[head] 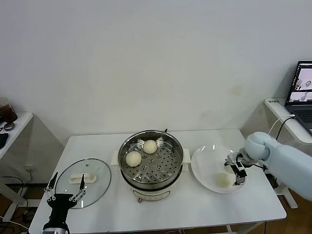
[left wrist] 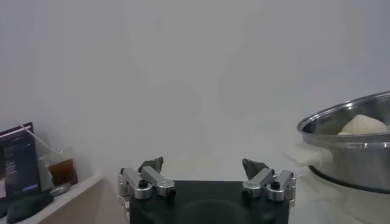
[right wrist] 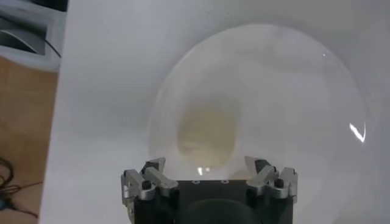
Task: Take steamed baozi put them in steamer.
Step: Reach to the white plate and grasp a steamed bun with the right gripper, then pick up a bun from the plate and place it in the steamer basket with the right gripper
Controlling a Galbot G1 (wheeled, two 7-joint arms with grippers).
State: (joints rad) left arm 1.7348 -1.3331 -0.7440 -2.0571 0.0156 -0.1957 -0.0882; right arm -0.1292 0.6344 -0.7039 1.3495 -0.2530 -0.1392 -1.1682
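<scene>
The right gripper point(head: 236, 171) hangs open over the plate point(head: 202, 161), partly hiding one baozi point(head: 223, 180). Two buns point(head: 133, 158) sit in the steamer point(head: 151, 163). The left gripper point(head: 65, 189) waits open beside the lid point(head: 95, 181).

No text, label, brand, number or sign can be read anywhere: the laptop point(head: 303, 90) screen at the far right shows only small blurred windows, and the dark screen point(left wrist: 17, 165) in the left wrist view carries marks too small to read.
</scene>
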